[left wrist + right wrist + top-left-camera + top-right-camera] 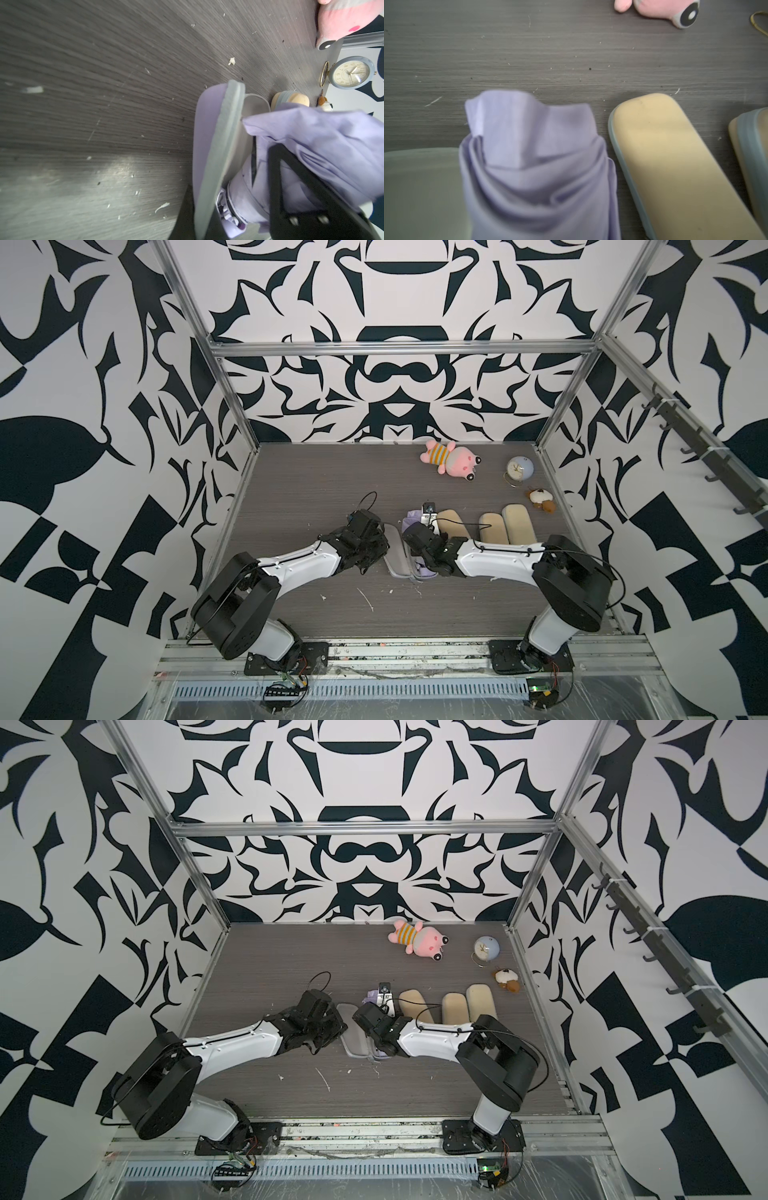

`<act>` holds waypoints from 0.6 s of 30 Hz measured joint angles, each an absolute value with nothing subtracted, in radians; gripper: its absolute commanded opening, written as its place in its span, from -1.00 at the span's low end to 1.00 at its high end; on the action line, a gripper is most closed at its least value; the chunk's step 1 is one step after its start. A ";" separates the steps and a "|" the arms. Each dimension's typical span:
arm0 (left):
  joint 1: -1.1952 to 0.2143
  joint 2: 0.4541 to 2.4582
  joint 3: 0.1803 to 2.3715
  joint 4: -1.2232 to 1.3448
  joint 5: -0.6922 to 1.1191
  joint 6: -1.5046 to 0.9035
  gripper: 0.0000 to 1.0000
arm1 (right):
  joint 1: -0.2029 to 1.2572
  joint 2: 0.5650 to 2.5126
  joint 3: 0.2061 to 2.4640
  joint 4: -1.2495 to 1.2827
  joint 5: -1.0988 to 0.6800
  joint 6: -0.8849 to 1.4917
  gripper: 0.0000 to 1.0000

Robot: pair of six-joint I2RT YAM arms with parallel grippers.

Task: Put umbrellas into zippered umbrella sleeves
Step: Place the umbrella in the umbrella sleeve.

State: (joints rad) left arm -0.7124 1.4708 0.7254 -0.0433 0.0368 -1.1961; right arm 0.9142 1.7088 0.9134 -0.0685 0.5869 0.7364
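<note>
The lavender umbrella (533,166) lies directly beneath the right tool (419,531). Its long axis runs along that tool's reach, away from the robot, with one end back under the wrist and the loose fabric tip bunched up out ahead. It appears to rest in the lower half of the open lavender sleeve (209,133), though that half is mostly hidden. The sleeve's long axis is parallel to the umbrella's.

The sleeve's lid half (397,556) stands raised along the umbrella's side. It sits between the two tools, with its pale lining facing the umbrella. The left tool (384,545) is pressed together on the lid's rim, from the side away from the umbrella.

A black finger (273,182), by its position the left tool's, lies against the umbrella's fabric. Whether the right tool grips or only presses, I cannot tell.

The next move looks like folding the lid over. From the left tool the umbrella lies straight across, toward the right tool, so the lid swings that way about the long axis. The raised fabric tip could catch the zip edge.

Three shut beige sleeves (490,526) lie on the tabletop (316,489), beyond the right tool on the side away from the left one.
</note>
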 measured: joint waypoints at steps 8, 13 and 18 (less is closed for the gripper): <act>-0.709 1.441 0.754 -0.115 0.022 -1.119 -0.78 | 0.900 1.782 1.012 -0.173 0.477 0.761 -0.11; -0.700 1.440 0.756 -0.124 0.025 -1.099 -0.68 | 0.868 1.781 1.048 -0.238 0.357 0.749 0.38; -0.696 1.440 0.756 -0.124 0.027 -1.095 -0.65 | 0.841 1.769 1.106 -0.320 0.262 0.730 0.54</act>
State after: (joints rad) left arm -0.6964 1.4403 0.7563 -0.1238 0.0273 -1.0946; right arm 0.8410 1.7695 1.1065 -0.3199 0.2623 0.7296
